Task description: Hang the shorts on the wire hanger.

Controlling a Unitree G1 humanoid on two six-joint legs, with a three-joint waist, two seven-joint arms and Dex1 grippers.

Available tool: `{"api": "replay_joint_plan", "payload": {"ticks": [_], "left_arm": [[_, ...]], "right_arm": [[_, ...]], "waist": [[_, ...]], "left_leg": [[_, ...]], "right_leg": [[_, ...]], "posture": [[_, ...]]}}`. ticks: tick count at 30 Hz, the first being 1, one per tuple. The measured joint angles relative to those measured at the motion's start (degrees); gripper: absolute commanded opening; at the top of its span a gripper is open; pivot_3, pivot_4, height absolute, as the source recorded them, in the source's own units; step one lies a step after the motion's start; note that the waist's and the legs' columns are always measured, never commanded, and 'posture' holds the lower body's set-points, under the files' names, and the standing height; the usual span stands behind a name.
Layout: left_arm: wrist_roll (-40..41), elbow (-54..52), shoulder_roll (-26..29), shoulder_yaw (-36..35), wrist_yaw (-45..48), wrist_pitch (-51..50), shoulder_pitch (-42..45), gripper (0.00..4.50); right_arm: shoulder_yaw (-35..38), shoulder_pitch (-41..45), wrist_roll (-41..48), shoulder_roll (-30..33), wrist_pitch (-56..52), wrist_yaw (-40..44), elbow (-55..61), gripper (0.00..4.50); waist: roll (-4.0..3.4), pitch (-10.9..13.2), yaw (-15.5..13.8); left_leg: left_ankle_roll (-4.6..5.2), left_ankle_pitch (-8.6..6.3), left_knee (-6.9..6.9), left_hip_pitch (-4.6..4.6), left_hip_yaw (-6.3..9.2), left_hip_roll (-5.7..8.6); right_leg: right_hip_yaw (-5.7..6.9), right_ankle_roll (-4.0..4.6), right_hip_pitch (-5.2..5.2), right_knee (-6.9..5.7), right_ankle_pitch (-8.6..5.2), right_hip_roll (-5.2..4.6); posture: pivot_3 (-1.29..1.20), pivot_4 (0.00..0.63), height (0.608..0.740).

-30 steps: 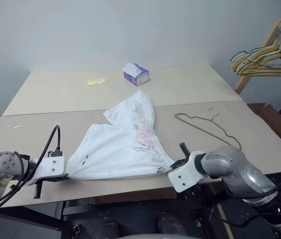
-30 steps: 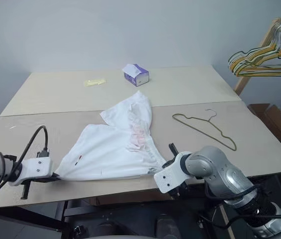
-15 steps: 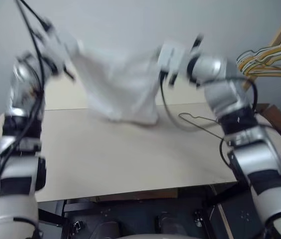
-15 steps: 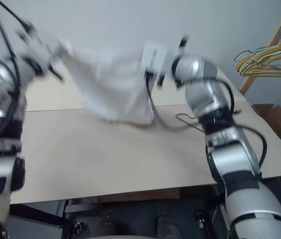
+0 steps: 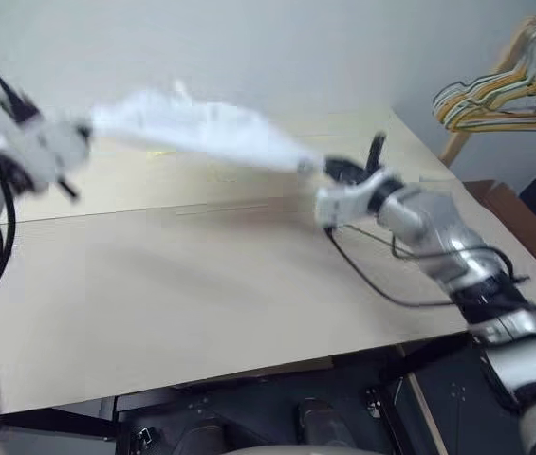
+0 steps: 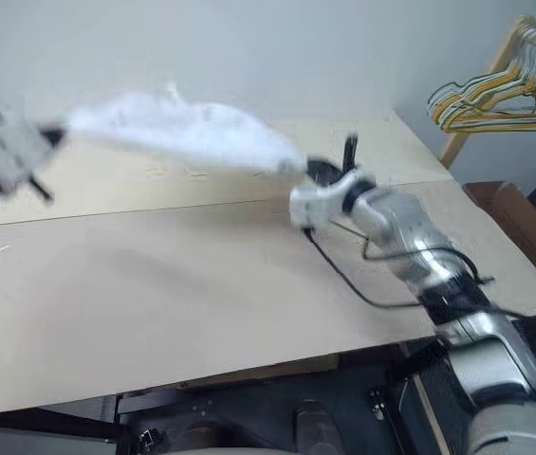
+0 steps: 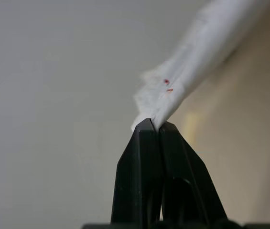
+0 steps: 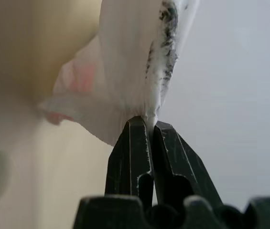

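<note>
Your two grippers, left gripper (image 7: 155, 125) and right gripper (image 8: 148, 123), now stretch the white cloth shorts (image 5: 201, 131) taut above the pale surface (image 5: 201, 284); a second ago they lay flat. Both jaws pinch cloth, ready for hanging.

Shorts (image 5: 201, 128) lifted off table (image 5: 201, 284) (now stretched taut).

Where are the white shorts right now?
The shorts hang stretched in the air above the table's far half, between the left gripper and the right gripper.
</note>
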State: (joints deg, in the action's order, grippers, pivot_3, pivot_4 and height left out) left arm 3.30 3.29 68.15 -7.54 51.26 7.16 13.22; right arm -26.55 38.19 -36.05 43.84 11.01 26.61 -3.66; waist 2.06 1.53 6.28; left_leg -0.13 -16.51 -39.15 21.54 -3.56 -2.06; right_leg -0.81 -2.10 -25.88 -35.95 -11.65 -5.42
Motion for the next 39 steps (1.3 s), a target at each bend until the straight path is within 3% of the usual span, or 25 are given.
{"api": "replay_joint_plan", "payload": {"ticks": [3,7,14,24,29,37,39], "left_arm": [[2.80,-8.64,2.96,-4.69,10.34,-5.24,-17.63,0.01],[-0.60,-15.91,4.49,-6.59,13.51,-10.37,-29.16,0.01],[-2.12,-24.35,4.49,-7.11,16.05,-18.09,-34.13,0.01],[-1.33,-29.92,4.35,-11.50,21.37,-20.39,-38.68,0.01],[-2.25,-28.52,4.30,-11.17,21.52,-20.70,-37.81,1.25],[1.30,-28.11,4.09,-13.25,26.48,-20.16,-37.23,3.94],[3.21,-27.58,3.38,-14.16,27.07,-20.18,-35.05,4.48]], "right_arm": [[-2.36,-5.10,0.65,1.08,4.36,5.06,1.56,0.00],[-4.20,-8.48,2.94,3.67,8.61,12.70,5.87,0.00],[-3.88,-9.95,5.78,6.48,8.51,22.95,11.16,0.00],[-3.05,-11.87,6.28,7.56,9.15,25.04,12.67,0.00],[-2.44,-12.36,4.45,7.59,10.08,25.16,11.54,1.52],[0.60,-15.18,9.04,11.73,9.91,30.39,12.70,4.45],[3.27,-15.99,12.02,12.01,7.38,31.82,13.91,4.50]], "waist": [[0.09,0.21,0.01],[0.07,0.39,-1.91],[0.14,0.36,-4.21],[0.15,0.37,-4.17],[0.15,0.37,-4.13],[0.14,0.38,-4.11],[0.15,0.37,-4.10]], "left_leg": [[0.11,-0.08,0.04,-0.77,-0.04,-0.22],[0.07,-0.06,0.13,-2.02,-0.08,-0.44],[0.06,-0.08,0.21,-2.07,-0.25,-0.53],[0.06,-0.10,0.21,-1.99,-0.21,-0.56],[0.06,-0.10,0.22,-2.06,-0.22,-0.56],[0.06,-0.11,0.22,-2.00,-0.22,-0.58],[0.06,-0.11,0.22,-2.07,-0.22,-0.61]], "right_leg": [[0.07,0.12,0.75,0.02,-0.12,0.18],[0.15,0.13,1.83,0.00,-0.50,0.35],[0.09,0.32,1.74,-0.10,-0.47,0.46],[0.13,0.32,1.70,-0.08,-0.62,0.50],[0.12,0.31,1.72,-0.10,-0.64,0.50],[0.13,0.33,1.68,-0.08,-0.63,0.51],[0.13,0.31,1.74,-0.09,-0.66,0.54]], "posture": [[0.04,0.000,0.740],[0.04,0.000,0.740],[0.03,0.000,0.740],[0.03,0.000,0.740],[0.02,0.000,0.740],[0.01,0.000,0.740],[0.01,0.000,0.740]]}}
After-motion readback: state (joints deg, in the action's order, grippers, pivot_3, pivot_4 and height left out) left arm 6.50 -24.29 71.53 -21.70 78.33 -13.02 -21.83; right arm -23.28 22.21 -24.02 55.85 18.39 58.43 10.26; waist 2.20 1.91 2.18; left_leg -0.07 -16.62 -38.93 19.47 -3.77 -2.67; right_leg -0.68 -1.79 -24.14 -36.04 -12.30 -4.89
